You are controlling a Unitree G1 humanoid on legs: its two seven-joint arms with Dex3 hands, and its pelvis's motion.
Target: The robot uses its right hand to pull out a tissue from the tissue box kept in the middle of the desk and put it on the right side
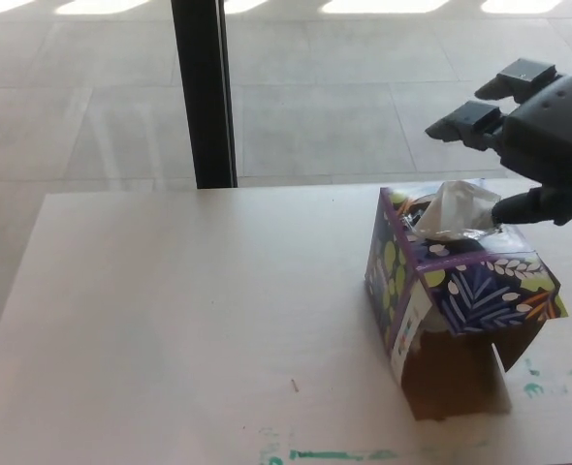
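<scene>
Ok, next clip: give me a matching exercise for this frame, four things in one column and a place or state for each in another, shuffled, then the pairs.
Things:
1. right hand
2. tissue
3. tissue box
4. black post

Places or states:
A. stands on the floor beyond the desk's far edge
B. sticks up out of the top opening
C. open, fingers apart, above the box's right side
D. sits on the desk toward its right, bottom flap hanging open

Pairs: 1-C, 2-B, 3-D, 4-A
</scene>
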